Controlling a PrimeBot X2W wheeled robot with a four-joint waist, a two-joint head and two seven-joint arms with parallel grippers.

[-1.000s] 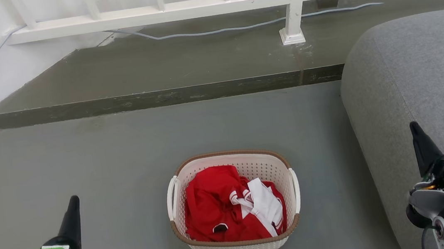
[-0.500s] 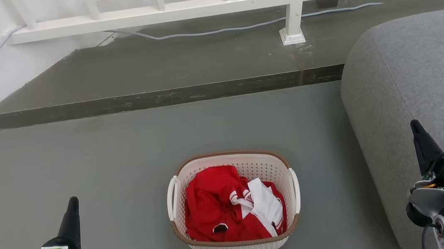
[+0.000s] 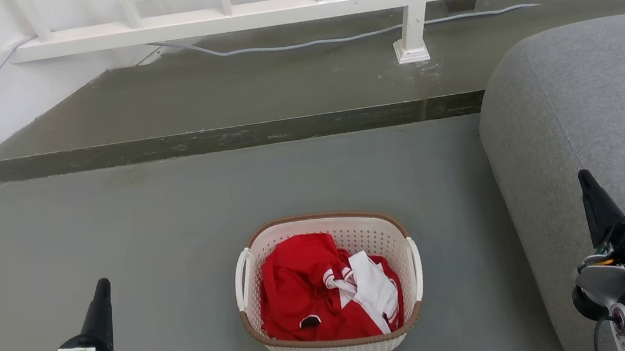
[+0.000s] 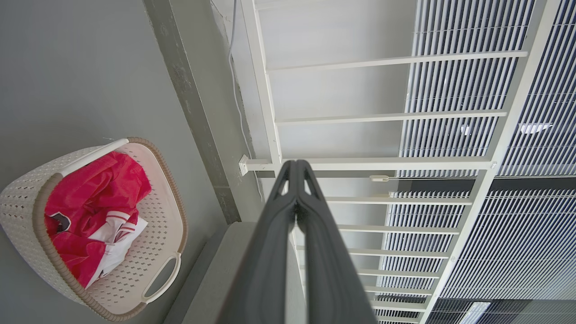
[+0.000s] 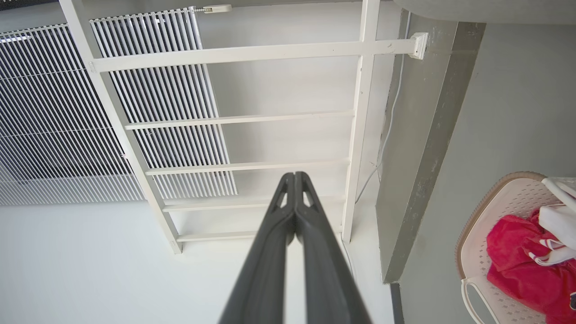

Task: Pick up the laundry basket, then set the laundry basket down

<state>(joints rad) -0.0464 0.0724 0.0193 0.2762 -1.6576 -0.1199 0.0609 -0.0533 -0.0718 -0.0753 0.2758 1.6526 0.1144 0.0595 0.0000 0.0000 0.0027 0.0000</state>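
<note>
While 1 cream-white holey plastic basket (image 3: pixel 338 346) sits between them, my left gripper (image 3: pixel 103 286) and right gripper (image 3: pixel 584 178) point forward, both pinched closed, empty.

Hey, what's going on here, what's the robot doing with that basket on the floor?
A two-armed robot faces the laundry basket, which sits on the grey floor beside a grey sofa, with red and white clothes in it. Neither arm touches it: the left gripper hangs off to the basket's left and the right gripper off to its right, by the sofa, both with fingers closed together and holding nothing. The pick-up has not yet begun.
</note>
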